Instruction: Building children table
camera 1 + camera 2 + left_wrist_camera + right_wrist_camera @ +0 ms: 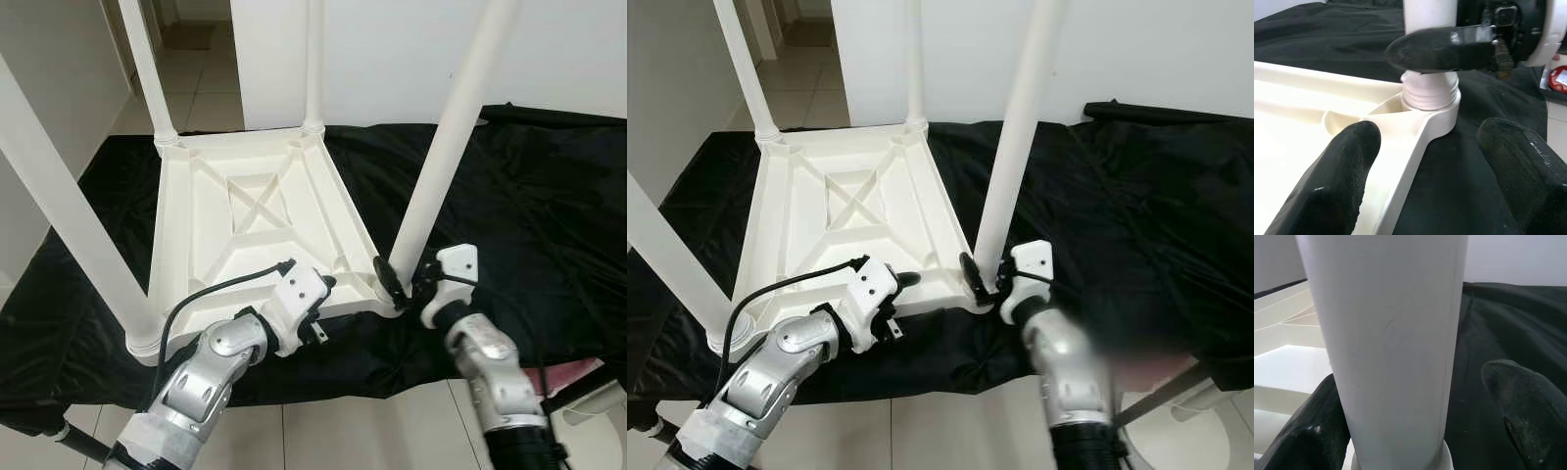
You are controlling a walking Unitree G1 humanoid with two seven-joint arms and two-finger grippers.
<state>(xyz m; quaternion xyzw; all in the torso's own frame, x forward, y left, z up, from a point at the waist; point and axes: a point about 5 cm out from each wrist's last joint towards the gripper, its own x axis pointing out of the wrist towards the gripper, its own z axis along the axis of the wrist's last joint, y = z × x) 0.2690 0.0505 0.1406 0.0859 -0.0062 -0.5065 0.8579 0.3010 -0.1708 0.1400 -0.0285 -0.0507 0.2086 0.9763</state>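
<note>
Black cloth (529, 196) covers the work surface; pale floor tiles (186, 83) run off behind it and a white wall (392, 59) stands at the back. Something red-and-white (1559, 78) sits at the cloth's edge, too small to identify.

White plastic table (245, 211) lies upside down on the cloth, ribbed underside up, with an X brace at centre. Four legs stand upright from its corners, long axes vertical. Three run out of frame at the top, so their ends are unseen. The near left leg (69, 225) is cut off by the frame edge as well.

Near right leg (446, 147) sits in its corner socket (1432, 100), with a threaded collar showing just above the socket rim.

Right gripper (397, 282) is at the base of that leg, one finger on each side of it. The right wrist view shows the leg between the fingers (1520, 411), with a gap on one side; whether they clamp it I cannot tell.

Left gripper (906, 282) rests at the table's near edge, just beside the same corner, fingers (1347, 171) spread apart and straddling the rim, holding nothing. Right forearm is blurred in the right eye view.
</note>
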